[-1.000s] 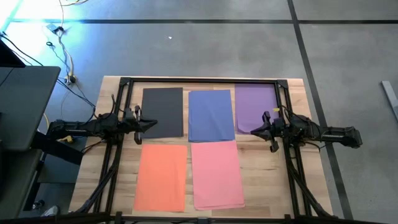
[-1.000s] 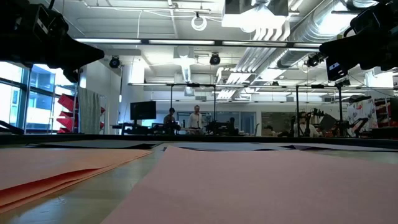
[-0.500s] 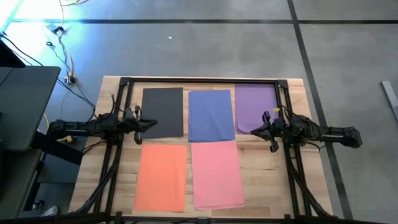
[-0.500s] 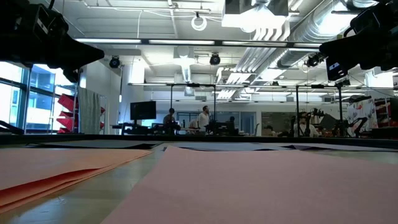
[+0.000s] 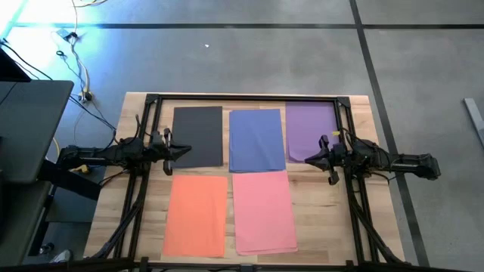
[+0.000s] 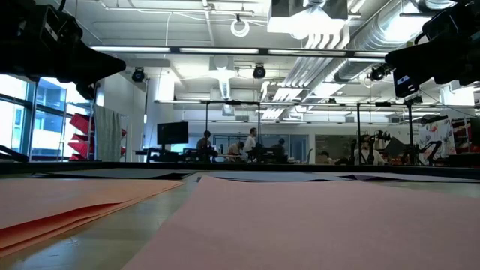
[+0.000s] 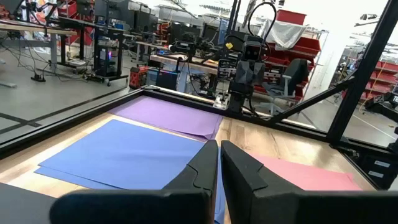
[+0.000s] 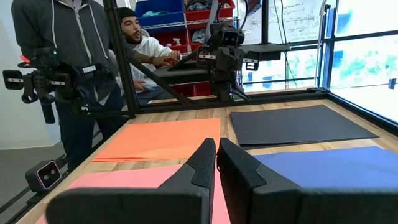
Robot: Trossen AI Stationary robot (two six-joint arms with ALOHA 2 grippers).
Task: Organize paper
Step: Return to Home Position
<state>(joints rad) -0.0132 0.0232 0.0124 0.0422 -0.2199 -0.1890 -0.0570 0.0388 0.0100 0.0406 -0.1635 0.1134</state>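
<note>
- Laid flat on bench [image 5: 318, 219]: dark grey [image 5: 198, 136], blue [image 5: 255, 140], purple [image 5: 308, 128] paper in one row; orange [image 5: 197, 214], pink [image 5: 263, 211] in the other.
- Left jaws, right jaws: together, empty, above sheet edges.
- Looks like homing; next, lift clear without snagging paper.

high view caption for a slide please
Grey, blue, purple paper in one row, orange and pink in the next, left claw and right claw at the sides.

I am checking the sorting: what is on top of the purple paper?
Nothing lies on the purple paper; the left wrist view shows it bare. From above, the right gripper, shut, hangs over one edge and hides that part.
</note>
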